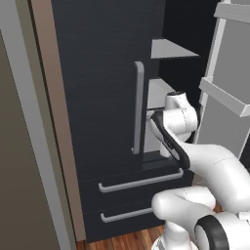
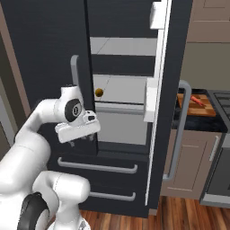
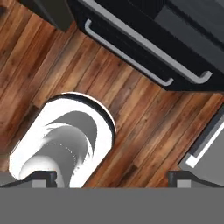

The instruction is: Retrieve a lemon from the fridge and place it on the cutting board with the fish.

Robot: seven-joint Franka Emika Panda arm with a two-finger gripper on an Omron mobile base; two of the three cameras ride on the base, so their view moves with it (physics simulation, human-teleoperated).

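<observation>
The claw (image 2: 81,139) hangs in front of the fridge (image 2: 54,54), pointing straight down at the wooden floor (image 3: 144,127). In the hand view its two dark fingertips (image 3: 43,177) sit wide apart with only floorboards and part of the robot's white base between them, so it is spread open and grips nothing. It touches nothing either; the fridge's left door is just behind it.

The right fridge door (image 2: 168,90) stands swung open, showing light grey shelves inside. On the middle shelf (image 2: 123,90) sits the lemon (image 2: 99,92), alone near the left edge, up and a little right of the claw.

Beyond the open door, on the counter, lies the cutting board (image 2: 197,108) with the reddish fish (image 2: 196,99) on top.

Below, the two fridge drawers (image 2: 96,177) are closed.
</observation>
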